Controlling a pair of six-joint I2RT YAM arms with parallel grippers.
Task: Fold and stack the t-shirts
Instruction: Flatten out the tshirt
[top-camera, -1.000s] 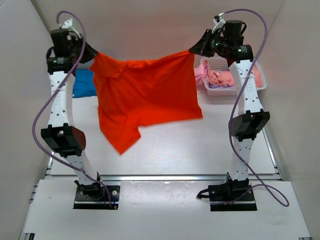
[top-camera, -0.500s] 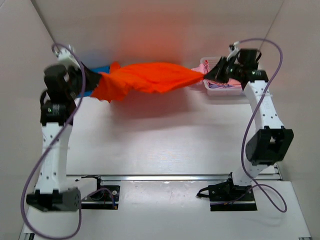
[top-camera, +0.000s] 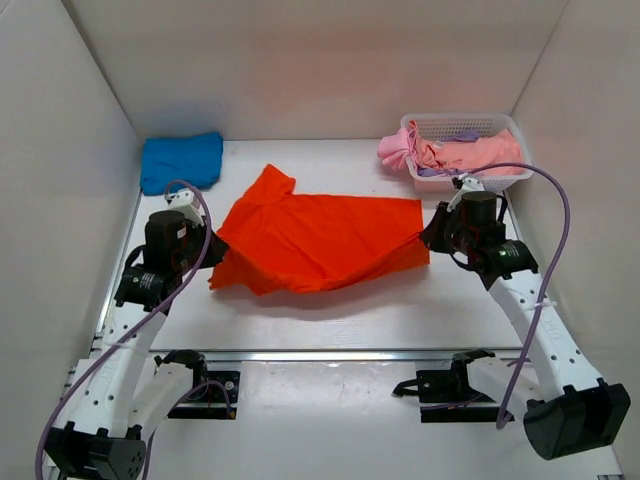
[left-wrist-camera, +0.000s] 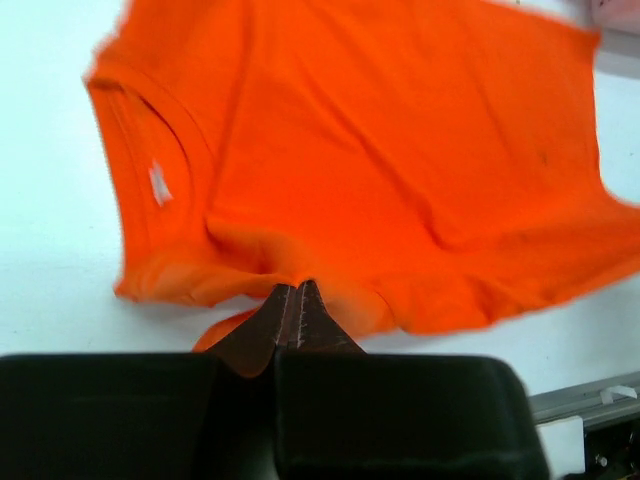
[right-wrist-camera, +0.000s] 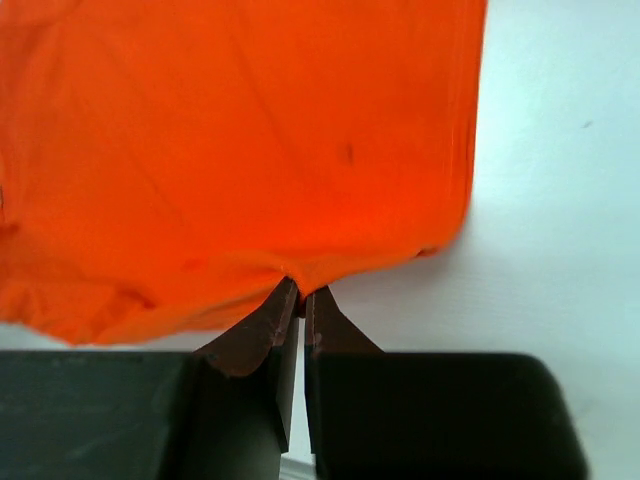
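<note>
The orange-red t-shirt (top-camera: 315, 240) is spread out over the middle of the table, collar to the left. My left gripper (top-camera: 212, 250) is shut on its near left edge, well above the table; the wrist view shows the cloth (left-wrist-camera: 380, 160) pinched at the tips (left-wrist-camera: 297, 290). My right gripper (top-camera: 430, 236) is shut on the shirt's near right corner, where the fabric (right-wrist-camera: 230, 150) bunches between the tips (right-wrist-camera: 300, 288). A folded blue t-shirt (top-camera: 181, 161) rests at the back left. Pink and lilac t-shirts (top-camera: 450, 153) are heaped in the basket.
A white lattice basket (top-camera: 462, 125) stands at the back right against the wall. White walls enclose the table on three sides. A metal rail (top-camera: 330, 353) runs along the near edge by the arm bases.
Both arms have come down and toward the near side, lowering the orange-red shirt from hanging in the air to partly on the table, its near edge still held up. Both grips have held.
</note>
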